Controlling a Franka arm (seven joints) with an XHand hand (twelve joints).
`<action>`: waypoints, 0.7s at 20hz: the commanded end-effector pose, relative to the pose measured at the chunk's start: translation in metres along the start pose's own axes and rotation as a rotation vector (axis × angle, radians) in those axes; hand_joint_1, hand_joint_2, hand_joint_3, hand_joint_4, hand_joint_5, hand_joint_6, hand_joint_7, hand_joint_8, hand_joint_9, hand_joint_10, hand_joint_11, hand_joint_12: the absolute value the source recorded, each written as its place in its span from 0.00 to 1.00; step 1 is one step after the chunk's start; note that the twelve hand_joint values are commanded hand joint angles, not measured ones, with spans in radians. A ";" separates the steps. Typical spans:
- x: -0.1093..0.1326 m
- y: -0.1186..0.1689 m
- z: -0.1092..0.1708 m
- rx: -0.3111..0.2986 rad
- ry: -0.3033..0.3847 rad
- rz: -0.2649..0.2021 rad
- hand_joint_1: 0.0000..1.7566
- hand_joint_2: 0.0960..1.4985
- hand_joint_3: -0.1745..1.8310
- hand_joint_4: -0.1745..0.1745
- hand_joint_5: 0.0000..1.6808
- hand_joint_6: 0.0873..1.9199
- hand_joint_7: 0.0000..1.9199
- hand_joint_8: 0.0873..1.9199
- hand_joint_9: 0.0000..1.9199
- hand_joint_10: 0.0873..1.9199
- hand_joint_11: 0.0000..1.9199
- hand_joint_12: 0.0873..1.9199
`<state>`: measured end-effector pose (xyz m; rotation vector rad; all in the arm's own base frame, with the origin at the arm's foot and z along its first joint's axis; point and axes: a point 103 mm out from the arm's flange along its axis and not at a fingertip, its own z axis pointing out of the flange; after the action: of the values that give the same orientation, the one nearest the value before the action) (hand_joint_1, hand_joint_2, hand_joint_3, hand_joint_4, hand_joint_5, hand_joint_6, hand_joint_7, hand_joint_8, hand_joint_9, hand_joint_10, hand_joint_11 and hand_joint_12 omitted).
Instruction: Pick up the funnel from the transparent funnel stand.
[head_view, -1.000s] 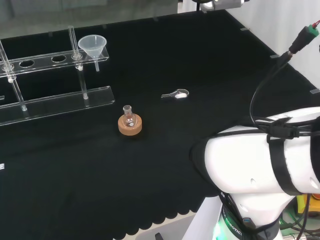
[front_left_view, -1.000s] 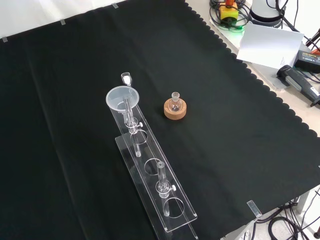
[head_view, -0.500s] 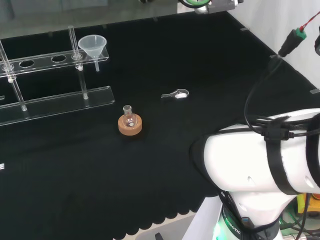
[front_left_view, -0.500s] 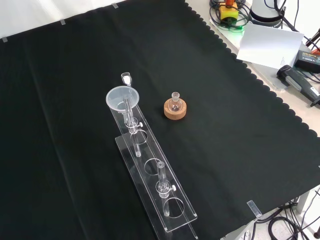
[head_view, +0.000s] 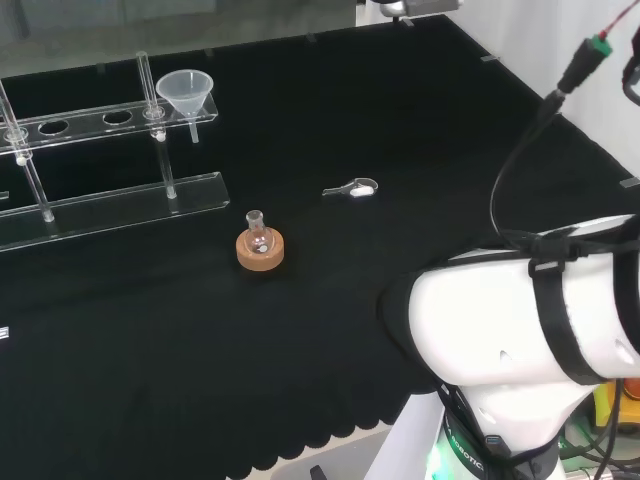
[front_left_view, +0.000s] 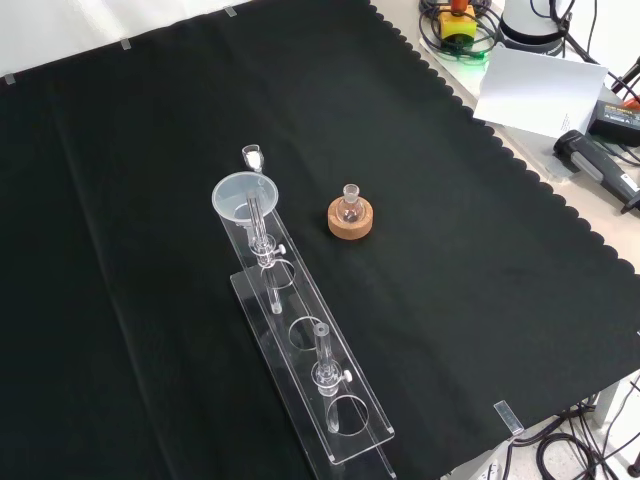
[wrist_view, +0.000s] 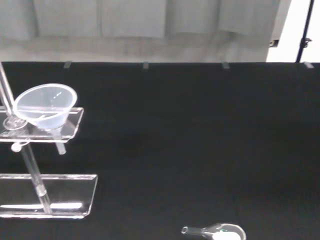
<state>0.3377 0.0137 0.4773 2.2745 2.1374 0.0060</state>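
Note:
A clear funnel (head_view: 185, 92) sits in the end hole of the transparent funnel stand (head_view: 110, 195), at the far left of the head view. In the front view the funnel (front_left_view: 245, 196) is at the stand's far end, and the stand (front_left_view: 310, 370) runs toward the lower middle of the cloth. From the wrist view, the funnel (wrist_view: 45, 105) rests upright on the stand's top plate (wrist_view: 70, 130), some way off across bare cloth.
A small round flask on a cork ring (head_view: 260, 245) (front_left_view: 350, 215) stands near the stand. A small clear scoop-like piece (head_view: 355, 187) (wrist_view: 217, 231) lies beyond the funnel. The arm's white link (head_view: 520, 330) bulks at the lower right. Papers and cables (front_left_view: 540, 90) lie off the cloth.
In the head view the arm's white link and the cable with the green plug have shifted slightly. The funnel, stand and flask have not moved.

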 end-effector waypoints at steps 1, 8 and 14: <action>0.056 0.033 0.021 0.118 -0.043 -0.092 0.26 0.39 0.10 0.60 0.00 0.00 0.00 0.00 0.00 0.00 0.00 0.00; 0.110 0.050 0.033 0.118 -0.049 -0.151 0.27 0.39 0.10 0.54 0.00 0.00 0.00 0.00 0.00 0.00 0.00 0.00; 0.152 0.066 0.039 0.144 -0.078 -0.159 0.28 0.39 0.10 0.56 0.00 0.00 0.00 0.00 0.00 0.00 0.00 0.00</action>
<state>0.3986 0.1149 0.4410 2.1559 2.3288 -0.2086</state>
